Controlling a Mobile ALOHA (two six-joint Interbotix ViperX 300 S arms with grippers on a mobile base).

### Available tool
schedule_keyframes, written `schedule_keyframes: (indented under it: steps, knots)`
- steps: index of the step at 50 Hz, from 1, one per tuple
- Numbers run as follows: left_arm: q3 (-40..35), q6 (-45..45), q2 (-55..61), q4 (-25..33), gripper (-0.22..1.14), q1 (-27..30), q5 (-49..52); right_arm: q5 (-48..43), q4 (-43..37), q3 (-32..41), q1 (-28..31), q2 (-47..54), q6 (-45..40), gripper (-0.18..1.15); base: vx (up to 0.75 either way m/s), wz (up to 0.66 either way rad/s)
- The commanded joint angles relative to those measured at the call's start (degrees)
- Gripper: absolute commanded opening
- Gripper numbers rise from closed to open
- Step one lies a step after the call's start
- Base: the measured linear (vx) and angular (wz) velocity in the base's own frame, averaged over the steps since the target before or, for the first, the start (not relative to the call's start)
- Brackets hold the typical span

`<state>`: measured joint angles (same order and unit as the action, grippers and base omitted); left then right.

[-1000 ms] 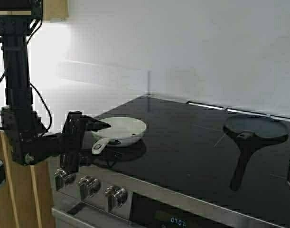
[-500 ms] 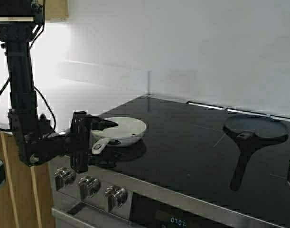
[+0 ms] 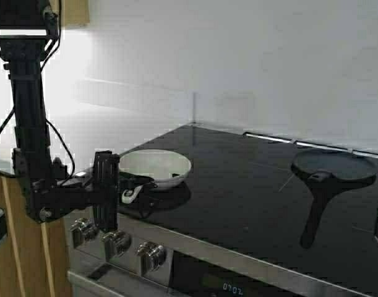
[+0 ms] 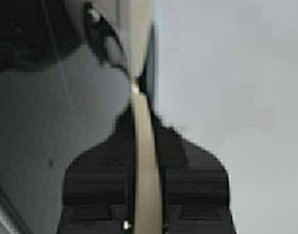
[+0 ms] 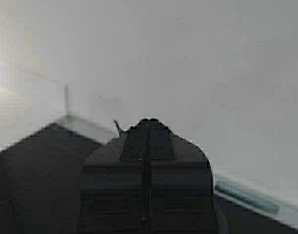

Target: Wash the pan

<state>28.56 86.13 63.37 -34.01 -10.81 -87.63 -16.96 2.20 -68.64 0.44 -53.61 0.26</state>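
The pan [image 3: 156, 166] at 9 o'clock is cream-white inside, with a pale greenish-cream handle [image 3: 130, 193] and a dark joint; the flat pan [image 3: 333, 168] at 3 o'clock is matt black, handle included. The hob [image 3: 238, 198] is glossy black with faint pale lines, above a brushed steel front carrying 3 silver knobs [image 3: 116, 242] and a blue-green display [image 3: 232, 288]. The left gripper [image 3: 134, 185] and right gripper [image 5: 148, 127] are black, the wall [image 3: 238, 62] plain white, and pale wood [image 3: 28, 247] sits at 8 o'clock.

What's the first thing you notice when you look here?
The left gripper is closing on the handle of the small white pan at the near left corner of the black stovetop. A flat black pan sits alone at the far right.
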Motion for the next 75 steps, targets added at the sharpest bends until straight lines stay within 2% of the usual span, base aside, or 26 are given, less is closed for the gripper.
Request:
schedule_keyframes:
  steps: [1,40,61,75]
  knots:
    - [0.7,-0.5,-2.3,0.3,0.05,0.3,-1.3,-0.2,0.1,0.7,0.1,0.4,0.0,0.06,0.00,0.00]
    - [14.0,-3.5,-14.6,0.3,0.03,0.3,-7.8,-0.2,0.1,0.7,0.0,1.1,-0.1,0.06,0.01,0.08]
    - [18.9,-6.5,-15.4,0.4,0.03,0.4,-9.9,-0.2,0.1,0.4,0.0,1.8,-0.5,0.06,0.07,0.37]
    - [18.5,-6.7,-15.3,0.4,0.03,0.3,-9.8,-0.2,0.1,0.5,0.0,2.5,-0.6,0.06,0.09,0.49]
